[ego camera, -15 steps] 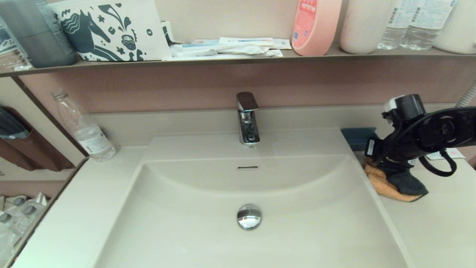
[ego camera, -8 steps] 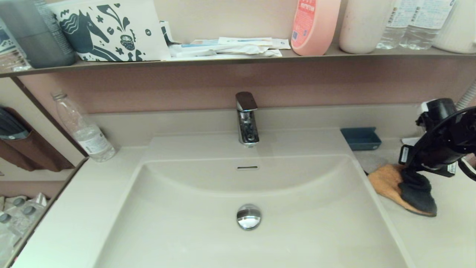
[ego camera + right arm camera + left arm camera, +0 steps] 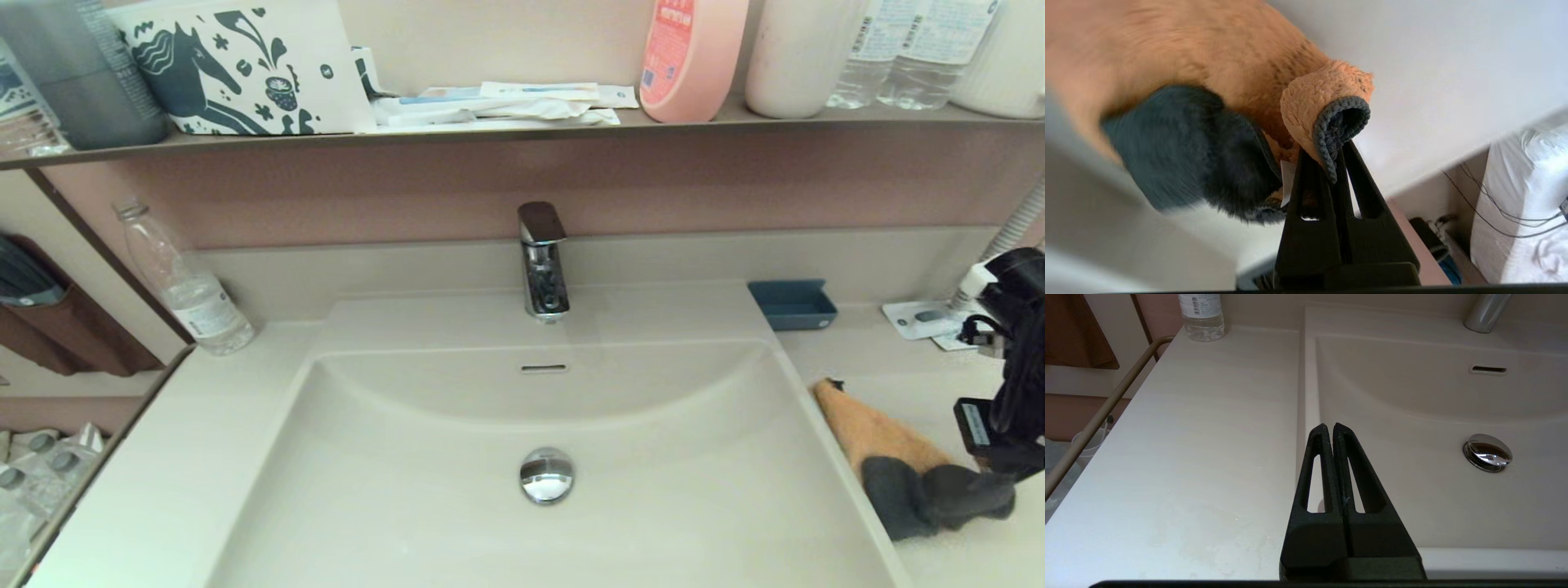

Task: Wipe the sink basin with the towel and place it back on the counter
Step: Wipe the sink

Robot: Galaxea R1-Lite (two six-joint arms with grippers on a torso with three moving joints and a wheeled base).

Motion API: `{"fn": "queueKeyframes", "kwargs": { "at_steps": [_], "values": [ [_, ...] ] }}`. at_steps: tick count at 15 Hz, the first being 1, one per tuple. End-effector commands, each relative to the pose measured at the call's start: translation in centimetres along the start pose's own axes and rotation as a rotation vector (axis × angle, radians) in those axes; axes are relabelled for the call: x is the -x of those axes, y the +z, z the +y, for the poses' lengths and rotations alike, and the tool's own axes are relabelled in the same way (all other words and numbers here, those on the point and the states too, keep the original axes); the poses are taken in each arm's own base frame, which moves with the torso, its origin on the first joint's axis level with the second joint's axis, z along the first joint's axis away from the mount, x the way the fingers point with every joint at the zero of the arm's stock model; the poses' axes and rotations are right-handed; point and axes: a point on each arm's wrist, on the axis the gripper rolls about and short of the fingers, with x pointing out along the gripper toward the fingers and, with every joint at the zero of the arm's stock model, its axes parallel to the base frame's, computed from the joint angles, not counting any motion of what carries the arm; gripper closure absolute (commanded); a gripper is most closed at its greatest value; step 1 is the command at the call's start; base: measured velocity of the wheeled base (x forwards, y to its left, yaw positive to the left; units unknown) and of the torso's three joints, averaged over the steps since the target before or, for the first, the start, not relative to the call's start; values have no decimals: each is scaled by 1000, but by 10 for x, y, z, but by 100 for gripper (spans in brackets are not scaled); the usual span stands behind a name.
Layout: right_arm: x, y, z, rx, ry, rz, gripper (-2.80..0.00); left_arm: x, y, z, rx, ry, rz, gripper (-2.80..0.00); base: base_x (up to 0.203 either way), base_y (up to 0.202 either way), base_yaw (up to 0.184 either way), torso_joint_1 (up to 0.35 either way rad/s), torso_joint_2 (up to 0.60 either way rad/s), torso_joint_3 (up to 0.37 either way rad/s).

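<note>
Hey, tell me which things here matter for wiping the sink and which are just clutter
For the job:
towel, gripped by right gripper
sink basin
counter

Lying about:
water bottle
blue tray
pink bottle
faucet
left gripper, idle

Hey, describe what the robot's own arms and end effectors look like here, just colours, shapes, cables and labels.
Both end effectors are matte black with two long tapering fingers, each pierced by a slot: the left end effector and the right end effector match. In the head view the right arm's wrist is glossy black with a black cable, a whitish fitting near its top and a small white label.
</note>
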Motion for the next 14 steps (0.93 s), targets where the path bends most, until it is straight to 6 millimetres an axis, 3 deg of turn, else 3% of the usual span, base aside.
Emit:
{"fn": "queueKeyframes", "kwargs": {
  "at_steps": [1, 5, 8, 10, 14],
  "values": [
    [28, -18, -13, -20, 27, -74, 0, 0, 0, 0, 1, 1, 0, 0, 0, 0, 0, 0, 0, 0],
    [69, -41, -37, -44, 68, -227, 0, 0, 0, 0, 1, 1, -1, 0, 0, 0, 0, 0, 0, 0],
    [99, -44, -61, -147, 90, -351, 0, 0, 0, 0, 1, 1, -1, 0, 0, 0, 0, 0, 0, 0],
    [105, -48, -69, -164, 142, -374, 0, 0, 0, 0, 1, 1, 1, 0, 0, 0, 0, 0, 0, 0],
    [102, -42, -67, -194, 238, -407, 0, 0, 0, 0, 1, 1, -1, 0, 0, 0, 0, 0, 0, 0]
  ]
}}
